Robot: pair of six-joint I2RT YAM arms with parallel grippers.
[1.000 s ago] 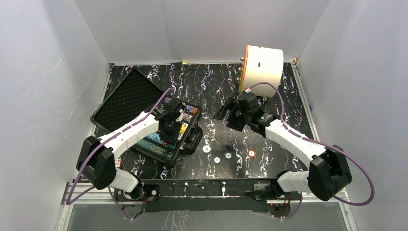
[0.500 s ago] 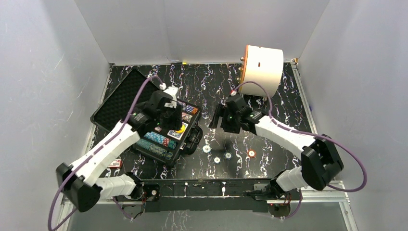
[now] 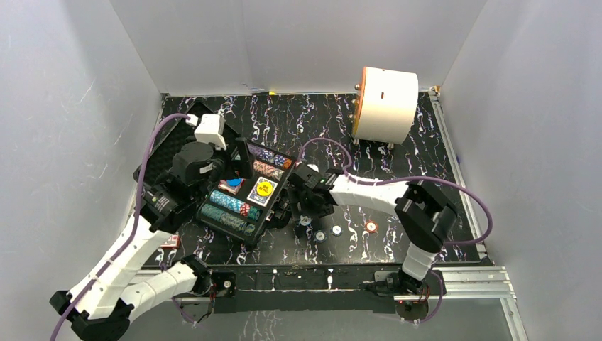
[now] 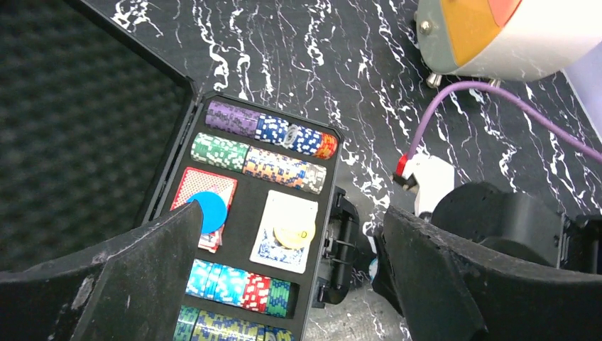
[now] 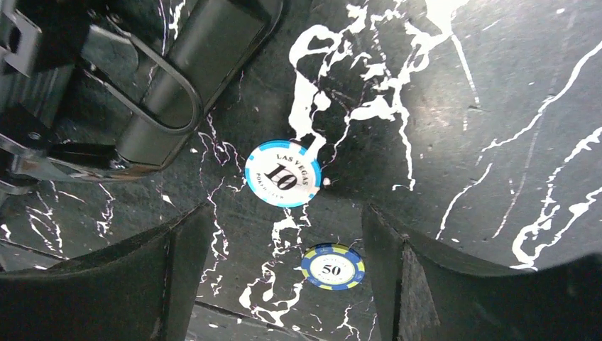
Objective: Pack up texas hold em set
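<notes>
**Operator:** What is the case (image 4: 245, 213) showing?

**Technician:** The black rigid plastic case is lying open at the left of the table (image 3: 319, 128). Its lid (image 4: 78, 128) is showing dimpled dark foam. 4 rows of striped round chips (image 4: 266, 131) are filling the tray slots. A red deck (image 4: 202, 186) is carrying a blue button (image 4: 207, 211), and a blue deck (image 4: 273, 249) is carrying a yellow button (image 4: 294, 234).

**Operator:** And the grippers?

**Technician:** The left gripper (image 4: 291, 220) is hanging above the tray, fingers spread wide and holding nothing. The right gripper (image 5: 285, 209) is likewise spread and empty, low over the white-veined table beside the case's handle (image 5: 206, 50). It is straddling a cyan-and-white "10" chip (image 5: 282, 173), and a blue-and-yellow "50" chip (image 5: 332, 266) is lying near.

**Operator:** Obstructions?

**Technician:** A white cylinder (image 3: 383, 103) with an orange face is standing at the far right, well apart. In the top view, the left arm is covering much of the lid.
</notes>
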